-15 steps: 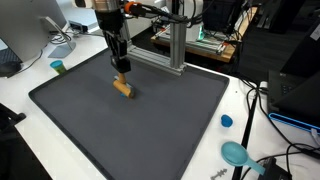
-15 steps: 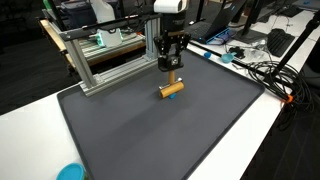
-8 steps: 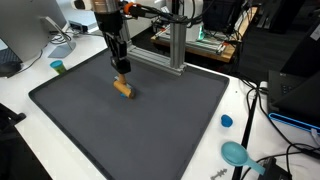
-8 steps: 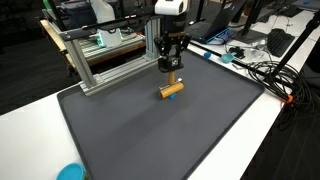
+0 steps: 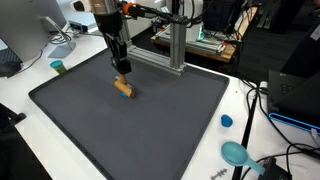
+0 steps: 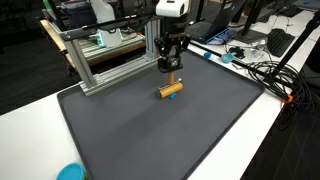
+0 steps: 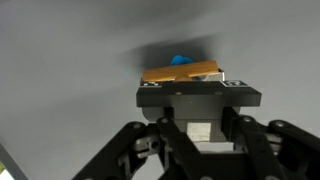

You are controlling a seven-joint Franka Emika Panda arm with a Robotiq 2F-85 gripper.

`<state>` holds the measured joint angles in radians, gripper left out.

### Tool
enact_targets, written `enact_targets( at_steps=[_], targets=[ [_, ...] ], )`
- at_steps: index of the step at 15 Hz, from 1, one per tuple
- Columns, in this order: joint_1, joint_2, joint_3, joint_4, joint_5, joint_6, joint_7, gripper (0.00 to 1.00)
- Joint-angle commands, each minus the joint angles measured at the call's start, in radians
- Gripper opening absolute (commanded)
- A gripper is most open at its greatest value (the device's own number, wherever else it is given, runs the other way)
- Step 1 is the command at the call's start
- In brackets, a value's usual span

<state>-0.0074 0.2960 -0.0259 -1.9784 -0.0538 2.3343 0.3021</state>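
Observation:
An orange-brown wooden roller [image 5: 124,89] with a handle is held in my gripper, over a blue lump on the dark grey mat [image 5: 150,125]; it also shows in the other exterior view [image 6: 170,90]. My gripper [image 5: 121,72] [image 6: 172,72] stands straight down over it. Its fingers are about half open at the roller's top, where a pale tan piece shows between the tips. In the wrist view the roller [image 7: 180,72] sits right against the fingertips [image 7: 200,97], with the blue lump just beyond. The contact itself is hidden by the gripper body.
An aluminium frame [image 5: 172,52] [image 6: 100,68] stands at the mat's far edge behind the gripper. Small blue caps [image 5: 226,121] [image 5: 57,67], a teal round object [image 5: 236,153] and cables [image 6: 262,72] lie on the white table around the mat.

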Motion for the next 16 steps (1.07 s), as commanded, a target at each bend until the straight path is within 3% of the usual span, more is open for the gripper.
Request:
enact_targets(
  at_steps=[1, 2, 3, 7, 8, 16],
  targets=[
    [0.007, 0.065, -0.010, 0.004, 0.011, -0.029, -0.023, 0.22],
    [0.003, 0.064, -0.003, 0.005, 0.026, -0.041, -0.041, 0.22],
    [0.012, 0.002, -0.012, 0.003, 0.006, -0.004, -0.009, 0.47],
    [0.011, 0.005, -0.012, 0.006, 0.006, -0.008, -0.020, 0.47],
    [0.011, 0.005, -0.012, 0.007, 0.006, -0.009, -0.020, 0.22],
    [-0.020, 0.074, -0.002, 0.035, 0.092, -0.022, -0.054, 0.22]
  ],
)
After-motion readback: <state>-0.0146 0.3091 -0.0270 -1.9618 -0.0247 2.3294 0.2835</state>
